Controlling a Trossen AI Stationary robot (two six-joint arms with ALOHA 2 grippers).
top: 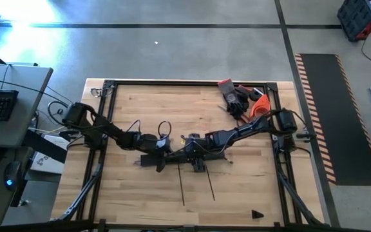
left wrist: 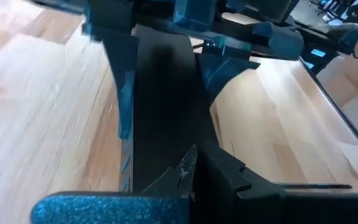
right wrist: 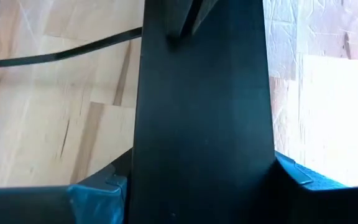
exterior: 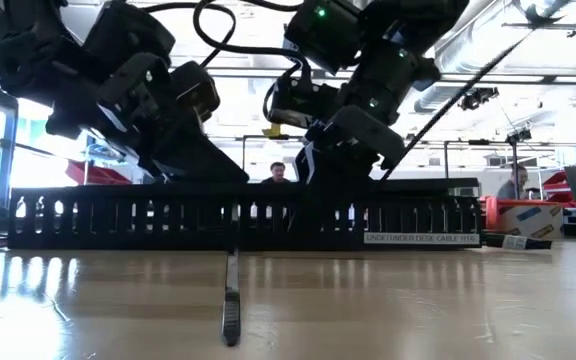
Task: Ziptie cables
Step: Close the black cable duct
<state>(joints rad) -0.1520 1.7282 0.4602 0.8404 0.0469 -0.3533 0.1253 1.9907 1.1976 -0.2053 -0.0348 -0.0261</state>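
A black slotted duct [exterior: 118,215] lies lengthwise across the middle of the table [top: 127,116], resting on its long lower side. A flat black strip [right wrist: 204,112] runs along its top. Both grippers are at this strip: my left gripper [top: 163,153] toward the duct's left part, my right gripper [top: 195,153] just right of it. In the left wrist view the strip [left wrist: 163,93] stretches away toward the right gripper. Thin cable ends show at the duct's ends. My left gripper is shut above the flat black strip near its left part [left wrist: 166,155], fingertips together, coming from above at a slant. The strip's underside and the pads are hidden by the gripper itself. The strip lies on the duct. My right gripper holds the flat black strip across its width, one blue-taped finger [right wrist: 101,186] on one long edge and the other finger [right wrist: 294,177] on the opposite edge [right wrist: 263,149]. It comes from above, pointing down. The strip lies along the duct's top.
Two black zip ties [top: 180,187] [top: 209,183] lie on the table nearer than the duct; one [exterior: 230,300] shows in the low view's foreground. Black gloves [top: 234,96] and an orange tool [top: 257,106] sit at the far right corner. A small black piece [top: 256,214] lies near the near edge.
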